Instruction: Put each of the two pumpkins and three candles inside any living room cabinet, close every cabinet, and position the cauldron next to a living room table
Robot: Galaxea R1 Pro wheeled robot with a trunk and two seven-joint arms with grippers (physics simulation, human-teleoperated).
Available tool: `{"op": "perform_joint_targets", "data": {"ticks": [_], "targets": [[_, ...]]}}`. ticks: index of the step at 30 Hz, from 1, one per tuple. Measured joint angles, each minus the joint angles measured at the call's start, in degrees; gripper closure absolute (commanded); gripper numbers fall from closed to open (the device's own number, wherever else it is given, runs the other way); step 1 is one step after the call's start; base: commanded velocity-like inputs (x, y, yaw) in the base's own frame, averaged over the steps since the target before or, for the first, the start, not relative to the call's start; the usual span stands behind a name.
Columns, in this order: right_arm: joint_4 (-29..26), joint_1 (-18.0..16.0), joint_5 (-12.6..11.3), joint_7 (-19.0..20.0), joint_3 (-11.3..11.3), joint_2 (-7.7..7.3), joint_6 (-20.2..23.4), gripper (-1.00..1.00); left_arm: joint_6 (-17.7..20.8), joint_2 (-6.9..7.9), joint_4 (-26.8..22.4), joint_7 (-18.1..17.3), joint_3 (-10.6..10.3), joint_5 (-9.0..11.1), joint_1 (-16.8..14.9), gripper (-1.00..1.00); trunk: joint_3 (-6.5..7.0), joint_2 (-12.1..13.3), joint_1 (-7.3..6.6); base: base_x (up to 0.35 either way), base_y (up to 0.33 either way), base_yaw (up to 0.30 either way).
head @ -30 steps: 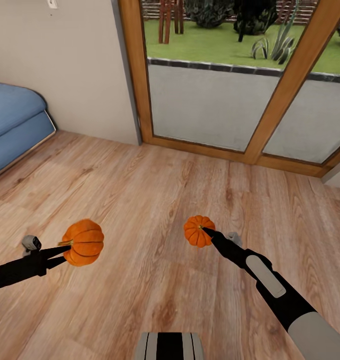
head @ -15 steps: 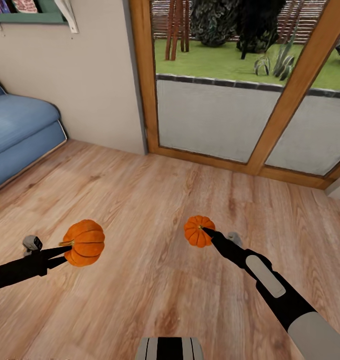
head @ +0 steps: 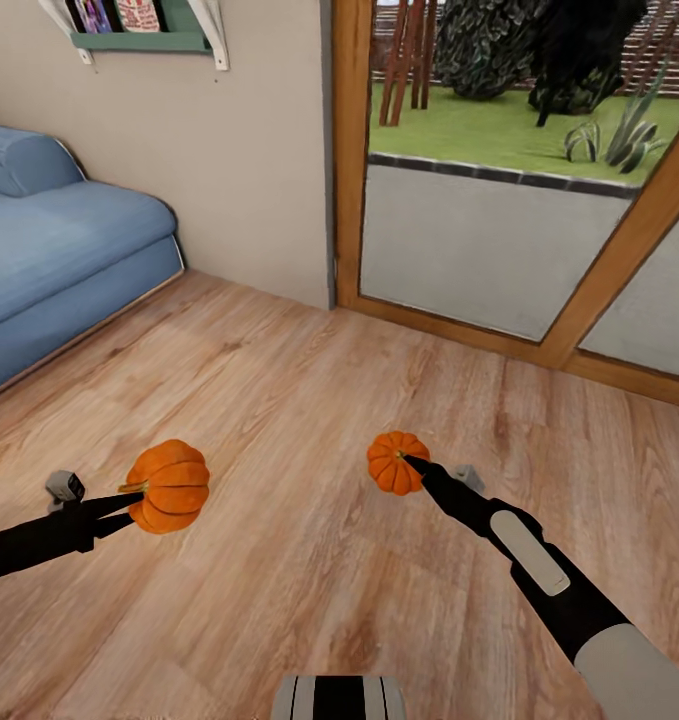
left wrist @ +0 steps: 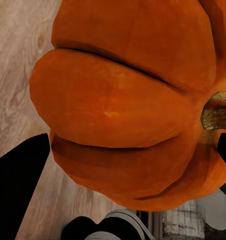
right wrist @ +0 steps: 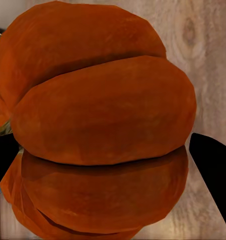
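Pumpkins — two small round orange ribbed ones — are both off the wooden plank floor [head: 309, 420], one carried in each gripper, which suits a trip toward the cabinet with both hands loaded at once. Nearest in the head view, the robot's pale grey base [head: 339, 697] shows at the lower edge. Just beyond it the left gripper [head: 129, 503] is clamped on the larger-looking pumpkin [head: 168, 485], its black fingers pinching from the stem side; in the left wrist view that pumpkin [left wrist: 128, 105] bulges between the dark fingertips [left wrist: 18, 180], with its short brownish stem [left wrist: 217, 111] off to one edge. The right gripper [head: 416, 468] likewise grips the second pumpkin [head: 396, 462] near its stem, and in the right wrist view the fruit [right wrist: 100, 125] sits squarely between the two black fingers [right wrist: 210, 160]. Both are held low and forward, well apart from each other — a steady carrying pose, I judge, that keeps them from knocking together while the base moves.

Farther off, a blue upholstered sofa [head: 59, 260] stands against the beige wall, under a green wall shelf [head: 139, 38] holding books. Beyond that, a wood-framed glass door [head: 499, 230] looks onto a green garden lawn [head: 499, 125]. Placing the pumpkins is not yet done.
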Motion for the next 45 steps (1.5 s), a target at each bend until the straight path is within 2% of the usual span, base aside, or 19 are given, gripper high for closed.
{"op": "perform_joint_targets", "data": {"ticks": [4,13,23,33,42,45], "targets": [[-0.04,0.01,-0.07,-0.03,-0.02,-0.12,0.01,1.0,0.22,-0.09,-0.88,0.03,-0.34,0.32,-0.04,1.0,0.04,0.0,0.01,-0.044,-0.148,0.036],[-0.08,0.02,-0.02,-0.03,-0.03,-0.1,0.02,1.0,-0.02,-0.1,-2.31,0.19,-0.76,-0.32,-0.05,1.0,0.04,0.0,0.0,-0.017,-0.281,-0.018],[-0.12,0.02,0.04,-0.03,-0.03,-0.1,0.01,1.0,-0.15,-0.08,-2.32,0.2,-0.83,-0.47,-0.04,1.0,0.1,0.0,0.03,-0.219,-0.215,-0.144],[-0.12,0.01,-0.08,-0.02,-0.02,-0.17,0.0,1.0,0.18,-0.03,-2.23,0.09,-0.72,0.03,0.04,1.0,0.1,0.0,0.0,-0.058,-0.04,-0.005],[-0.12,0.0,-0.17,-0.01,-0.03,-0.14,-0.03,1.0,0.36,-0.08,-2.29,-0.08,-1.12,0.32,0.03,1.0,2.21,0.12,-0.24,0.0,0.0,0.028],[-0.07,0.0,-0.16,0.03,-0.03,-0.13,-0.08,1.0,0.51,-0.07,-2.25,0.0,-2.97,0.3,0.0,1.0,2.88,0.16,-0.32,0.0,0.0,0.002]]}}
